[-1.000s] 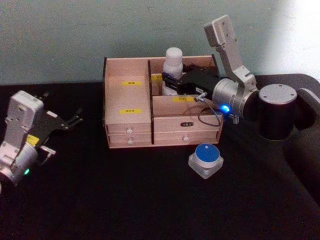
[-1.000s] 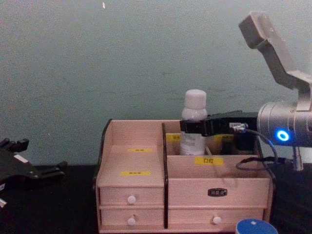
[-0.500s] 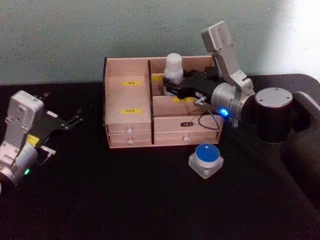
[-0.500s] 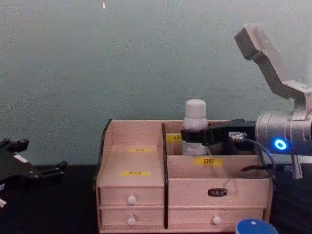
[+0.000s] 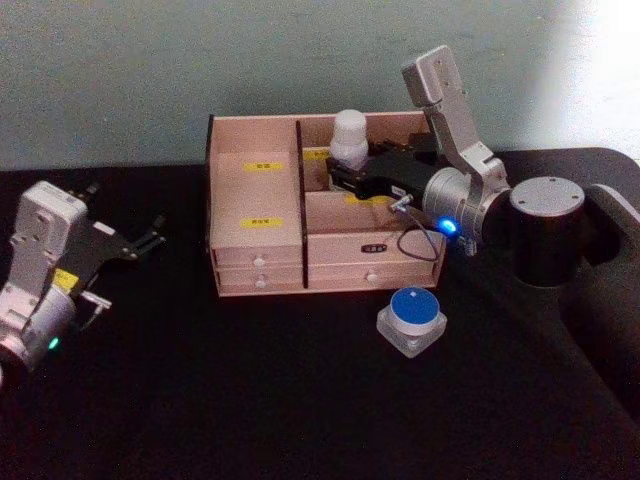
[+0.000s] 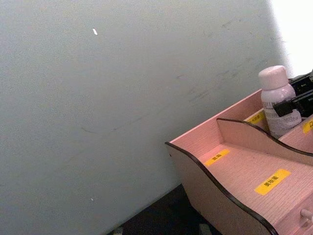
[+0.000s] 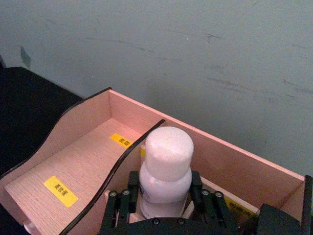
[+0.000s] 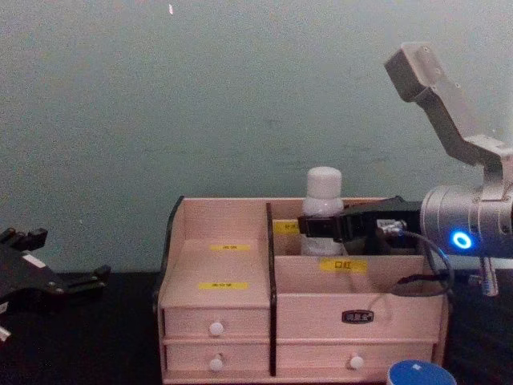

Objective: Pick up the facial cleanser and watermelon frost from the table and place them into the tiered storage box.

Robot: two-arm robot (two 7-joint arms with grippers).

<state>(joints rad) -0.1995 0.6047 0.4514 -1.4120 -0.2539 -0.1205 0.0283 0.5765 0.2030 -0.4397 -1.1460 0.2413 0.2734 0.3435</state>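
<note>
The facial cleanser (image 5: 348,133), a white bottle with a rounded cap, stands upright in the back right compartment of the tiered storage box (image 5: 255,240). My right gripper (image 5: 346,170) is shut on its body from the right, seen side-on in the chest view as the gripper (image 8: 322,227) around the bottle (image 8: 323,186). In the right wrist view the black fingers (image 7: 122,198) press both sides of the bottle (image 7: 166,156). The watermelon frost (image 5: 411,320), a small square jar with a blue lid, sits on the table in front of the box's right end. My left gripper (image 5: 150,232) hangs open at the far left.
The table is black, with a teal wall behind it. The box (image 8: 216,273) has a stepped left bay with yellow labels and small drawers with white knobs (image 8: 216,327). The right arm's dark joint (image 5: 545,230) stands right of the box.
My right gripper has lowered the white bottle deeper into the back right compartment. The left arm has stayed still.
</note>
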